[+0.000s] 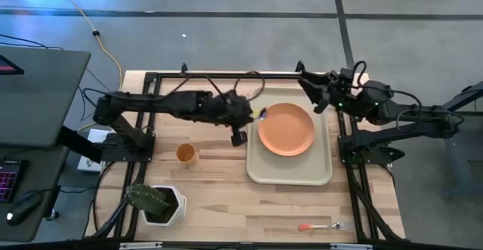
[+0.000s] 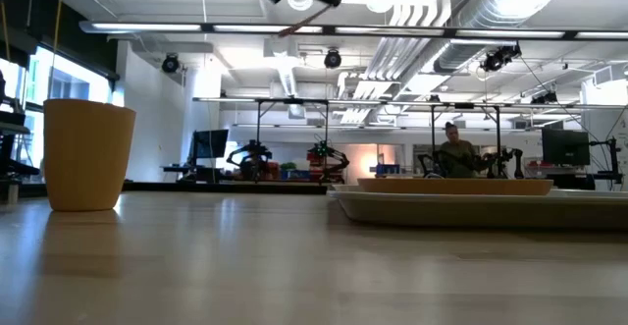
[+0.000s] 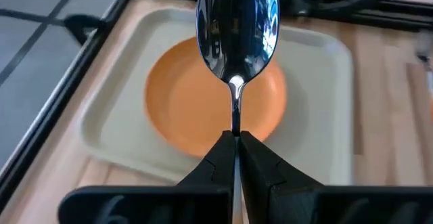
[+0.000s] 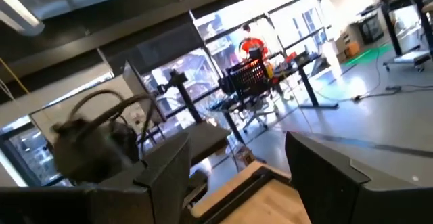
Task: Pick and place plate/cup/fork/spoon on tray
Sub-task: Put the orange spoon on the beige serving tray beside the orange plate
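Spoon (image 3: 237, 28), shiny silver bowl, pinched

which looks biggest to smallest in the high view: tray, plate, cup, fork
1. tray
2. plate, lying in the tray
3. fork, longer than the cup is wide but far thinner, so its rank against the cup is unsure
4. cup
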`<state>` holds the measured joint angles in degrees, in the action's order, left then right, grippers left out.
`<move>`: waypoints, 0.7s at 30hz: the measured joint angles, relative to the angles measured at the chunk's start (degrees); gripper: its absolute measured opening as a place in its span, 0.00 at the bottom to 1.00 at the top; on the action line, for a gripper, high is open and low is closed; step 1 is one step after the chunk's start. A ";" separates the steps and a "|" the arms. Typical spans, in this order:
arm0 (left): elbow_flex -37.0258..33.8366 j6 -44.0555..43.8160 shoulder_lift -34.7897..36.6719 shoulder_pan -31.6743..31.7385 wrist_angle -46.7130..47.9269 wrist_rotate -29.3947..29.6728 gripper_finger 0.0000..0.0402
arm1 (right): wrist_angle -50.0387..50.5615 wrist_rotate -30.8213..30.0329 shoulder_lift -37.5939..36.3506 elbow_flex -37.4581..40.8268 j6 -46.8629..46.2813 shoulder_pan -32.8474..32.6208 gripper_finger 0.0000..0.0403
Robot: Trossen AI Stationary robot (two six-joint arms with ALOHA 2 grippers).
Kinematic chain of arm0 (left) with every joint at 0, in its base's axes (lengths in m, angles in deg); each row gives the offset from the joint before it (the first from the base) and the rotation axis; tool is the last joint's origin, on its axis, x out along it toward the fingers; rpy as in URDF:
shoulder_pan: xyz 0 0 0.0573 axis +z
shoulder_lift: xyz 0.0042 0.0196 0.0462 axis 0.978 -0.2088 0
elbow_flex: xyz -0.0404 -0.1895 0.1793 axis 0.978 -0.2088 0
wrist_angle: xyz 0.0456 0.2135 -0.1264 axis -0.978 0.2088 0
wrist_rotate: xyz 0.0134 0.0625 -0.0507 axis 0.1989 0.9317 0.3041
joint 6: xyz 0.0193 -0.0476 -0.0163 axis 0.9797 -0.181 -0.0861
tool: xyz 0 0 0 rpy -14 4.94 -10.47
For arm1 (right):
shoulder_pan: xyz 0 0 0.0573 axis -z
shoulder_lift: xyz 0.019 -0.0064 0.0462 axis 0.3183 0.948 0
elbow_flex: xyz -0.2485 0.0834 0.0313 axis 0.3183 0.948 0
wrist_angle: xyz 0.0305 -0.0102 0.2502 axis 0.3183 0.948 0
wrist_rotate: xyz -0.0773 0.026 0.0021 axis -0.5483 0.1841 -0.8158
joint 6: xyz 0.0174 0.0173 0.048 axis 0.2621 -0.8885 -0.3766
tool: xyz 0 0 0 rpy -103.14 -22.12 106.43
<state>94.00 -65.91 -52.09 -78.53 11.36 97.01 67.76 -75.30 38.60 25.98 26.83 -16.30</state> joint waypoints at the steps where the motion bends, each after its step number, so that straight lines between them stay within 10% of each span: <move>1: 1.98 0.08 -1.47 -0.74 0.56 0.12 0.00 | -0.09 -0.50 -0.37 0.00 0.38 0.00 0.58; 12: 27.58 -2.52 -23.67 -6.69 9.39 1.23 0.00 | 2.68 -0.97 -5.16 0.00 2.76 0.00 0.58; 21: 31.40 -2.71 -33.50 -9.31 8.64 -0.37 0.00 | 8.27 -0.49 -6.19 -0.02 -2.80 0.00 0.58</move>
<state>125.41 -68.62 -85.59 -87.84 20.01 96.64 76.03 -75.79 32.41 25.96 24.03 -16.30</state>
